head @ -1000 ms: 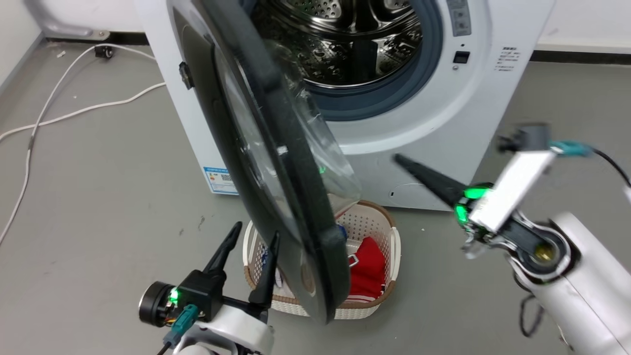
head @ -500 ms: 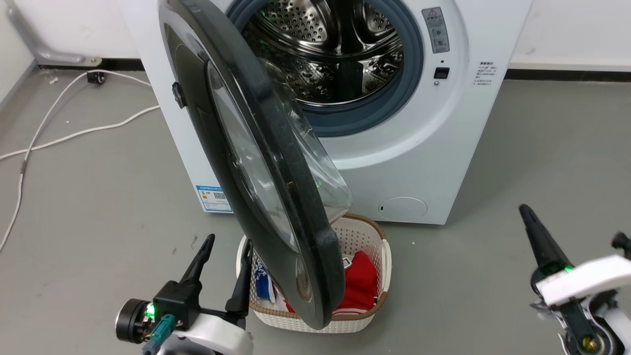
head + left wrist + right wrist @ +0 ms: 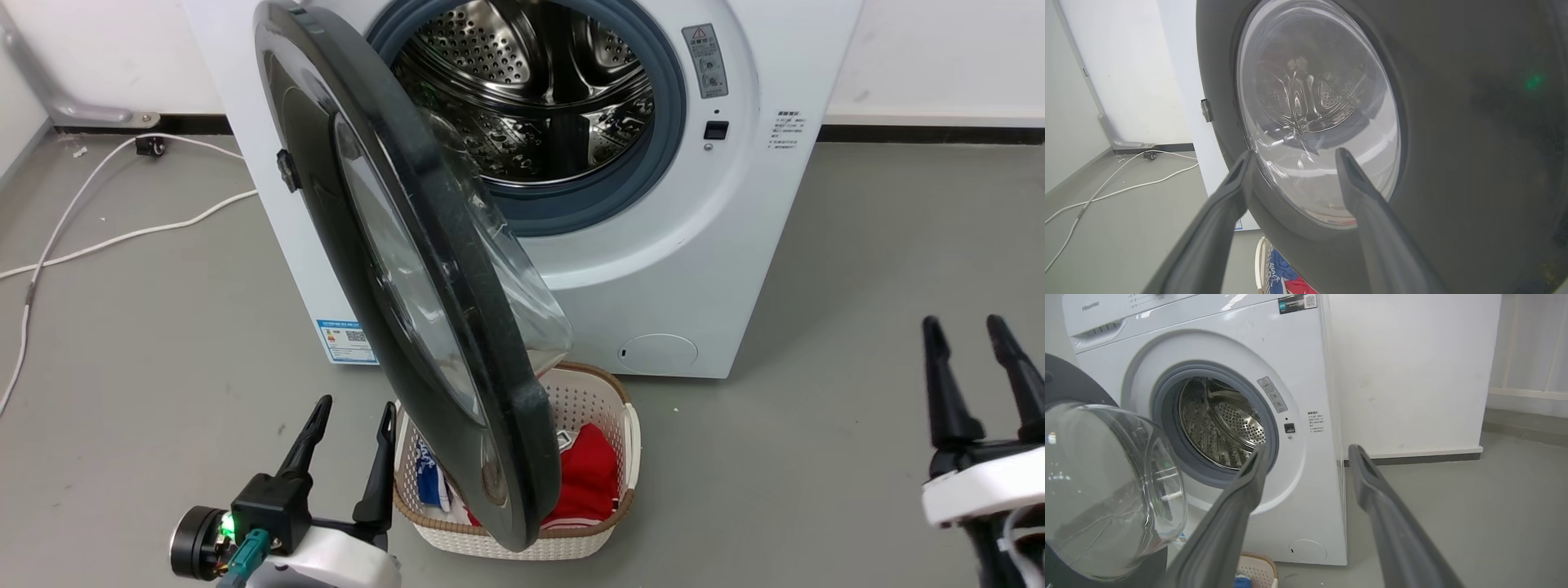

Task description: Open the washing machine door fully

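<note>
Door (image 3: 461,278) seen swung out from left side of machine (image 3: 735,229), near edge-on in head view, edge run from top-left down over basket (image 3: 630,441). Glass bulge faced right, toward drum (image 3: 531,106). Left gripper (image 3: 357,403) held spread, empty, just beside door's outer face. Right gripper (image 3: 962,322) spread, empty, well apart.

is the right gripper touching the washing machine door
Apart. The head view shows the right gripper at lower right, with bare grey floor between it and the washing machine door.
</note>
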